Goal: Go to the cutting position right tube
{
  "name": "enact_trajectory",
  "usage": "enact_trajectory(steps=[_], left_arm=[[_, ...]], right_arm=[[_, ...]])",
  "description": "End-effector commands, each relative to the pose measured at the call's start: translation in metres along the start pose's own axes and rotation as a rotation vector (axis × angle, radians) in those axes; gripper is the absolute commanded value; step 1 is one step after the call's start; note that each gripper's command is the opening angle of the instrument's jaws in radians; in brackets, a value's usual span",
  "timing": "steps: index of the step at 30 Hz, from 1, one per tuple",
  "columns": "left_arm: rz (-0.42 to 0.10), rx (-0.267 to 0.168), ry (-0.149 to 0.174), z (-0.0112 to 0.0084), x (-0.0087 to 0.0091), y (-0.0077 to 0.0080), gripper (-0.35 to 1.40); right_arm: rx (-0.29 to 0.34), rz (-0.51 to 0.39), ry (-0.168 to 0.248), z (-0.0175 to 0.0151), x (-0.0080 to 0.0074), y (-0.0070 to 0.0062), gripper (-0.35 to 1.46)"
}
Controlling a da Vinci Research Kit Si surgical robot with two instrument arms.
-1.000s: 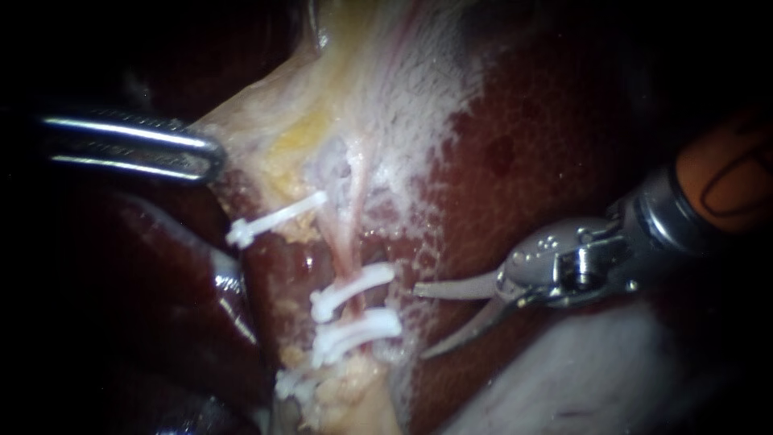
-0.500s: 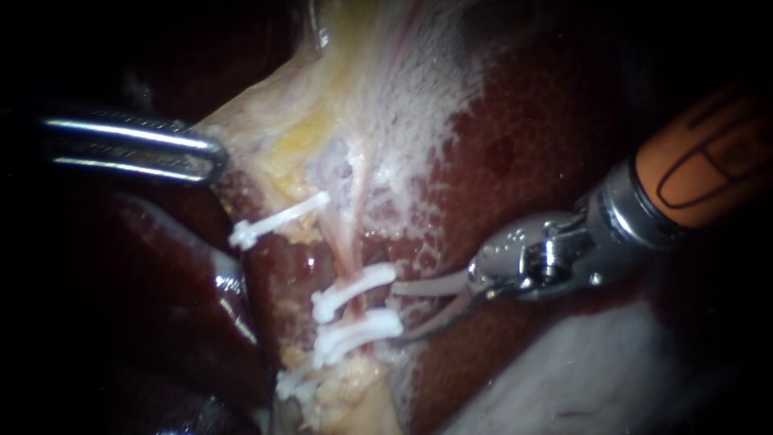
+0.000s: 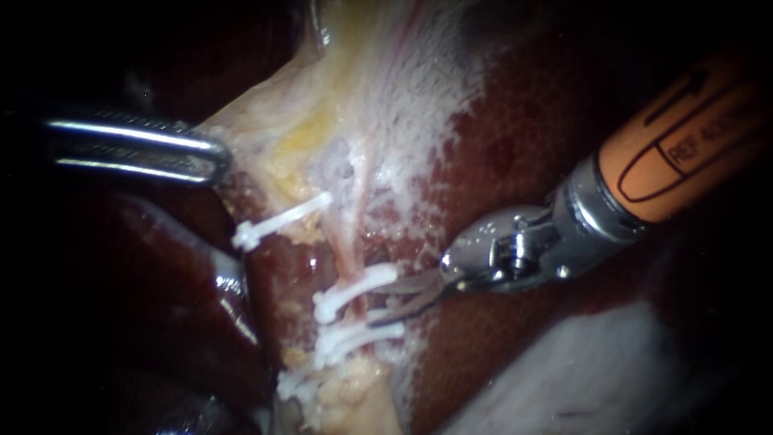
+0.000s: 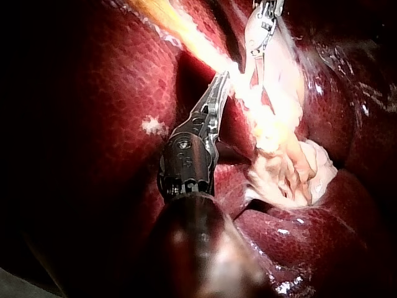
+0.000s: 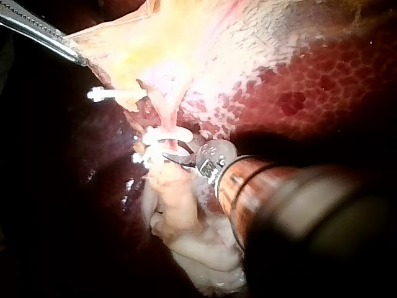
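Note:
A thin pink tube (image 3: 345,242) runs down from the pale gallbladder tissue (image 3: 322,121), and I take it for the right tube. Two white clips (image 3: 356,287) (image 3: 354,335) cross it low down, and a third clip (image 3: 278,219) lies up and to the left. My right instrument (image 3: 385,301) comes in from the right with its two curved blades open. Their tips reach the right ends of the two lower clips, at the gap between them. My left instrument (image 3: 211,158) is shut on the edge of the pale tissue and holds it taut. The right wrist view shows the blade tips (image 5: 177,153) just beside the clips (image 5: 166,134).
Dark red liver (image 3: 523,137) surrounds the tubes. A further white clip (image 3: 291,383) sits at the yellowish stump low down. Pale tissue (image 3: 580,370) lies under the right instrument's shaft. In the left wrist view my right instrument (image 4: 263,25) shows ahead of the left jaws (image 4: 218,87).
My right instrument has moved left, from well clear of the clips to their right ends, and its blades stand a little less wide. The left instrument has stayed put.

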Motion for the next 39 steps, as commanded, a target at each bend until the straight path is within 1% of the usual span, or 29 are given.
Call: enact_trajectory(steps=[1,5,10,13,15,19,23,27,39], left_arm=[[0.000,0.000,0.000,0.0000,0.0000,0.0000,-0.35],[0.000,-0.002,0.000,0.0001,0.0000,-0.0001,-0.35],[0.000,-0.005,0.000,0.0002,0.0000,-0.0001,-0.35],[0.000,-0.005,0.000,0.0002,0.0000,-0.0002,-0.35],[0.000,-0.006,0.000,0.0002,0.0000,-0.0002,-0.35],[0.000,-0.006,0.000,0.0003,0.0000,-0.0002,-0.35],[0.000,-0.003,0.000,0.0003,-0.0001,-0.0002,-0.35],[0.000,-0.004,0.000,0.0003,-0.0001,-0.0003,-0.35],[0.000,-0.004,0.000,0.0004,-0.0001,-0.0003,-0.35]], right_arm=[[-0.001,0.000,0.000,0.0001,0.0000,0.0001,0.26],[-0.004,0.000,0.000,0.0005,0.0001,0.0006,0.26],[-0.006,0.002,0.001,0.0009,0.0005,0.0009,0.26],[-0.001,0.003,0.015,0.0011,0.0007,0.0009,0.26],[0.013,0.014,0.024,0.0014,0.0009,0.0009,0.24],[0.017,0.012,0.028,0.0018,0.0010,0.0008,0.24],[0.033,0.014,0.028,0.0023,0.0010,0.0008,0.21],[0.069,0.011,0.014,0.0026,0.0011,0.0008,0.18],[0.067,0.009,0.017,0.0028,0.0010,0.0007,0.16]])
